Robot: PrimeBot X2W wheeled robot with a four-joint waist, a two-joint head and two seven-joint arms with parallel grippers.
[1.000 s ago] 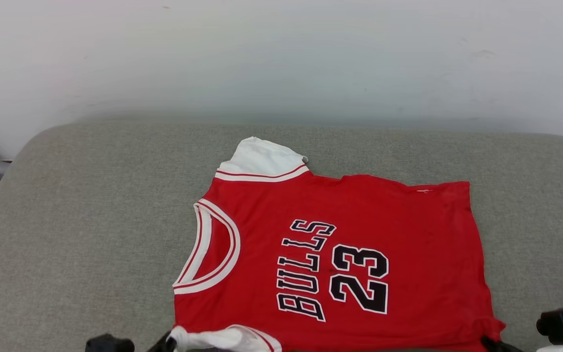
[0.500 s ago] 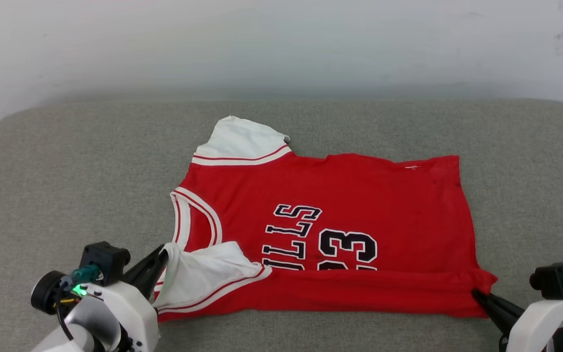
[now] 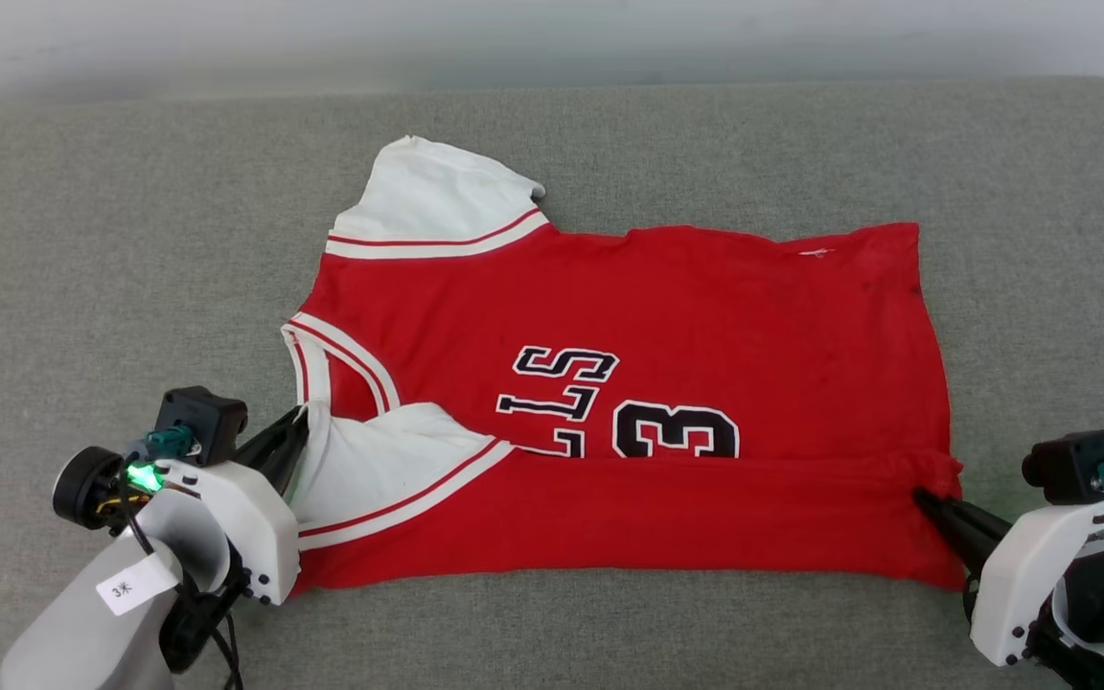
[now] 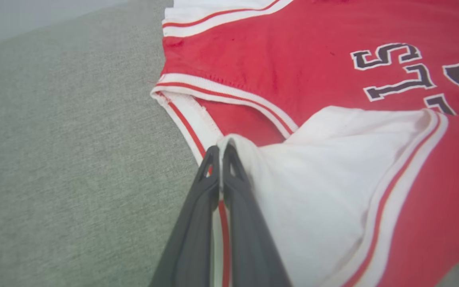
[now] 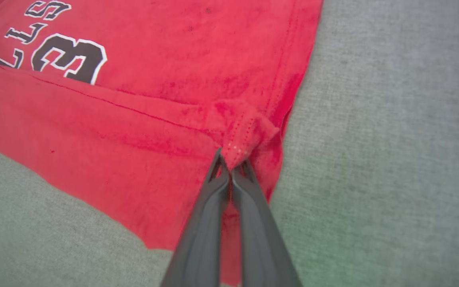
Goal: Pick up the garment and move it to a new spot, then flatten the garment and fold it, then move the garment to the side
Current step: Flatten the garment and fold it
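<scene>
Step in hand (est.): fold, 1st lengthwise pass. The garment (image 3: 667, 307) lies flat on grey cushion (image 3: 111, 240), collar twd robot's left, near edge doubled over the lower chest lettering.

L gripper (image 3: 295, 426): fingers clamped on tip of white sleeve (image 3: 370, 470), just beside collar.

R gripper (image 3: 924, 498): fingers clamped on bunched hem corner.

Next move calls for: release both pinches.

Red garment (image 3: 705, 307), near edge seemingly folded over.
</scene>
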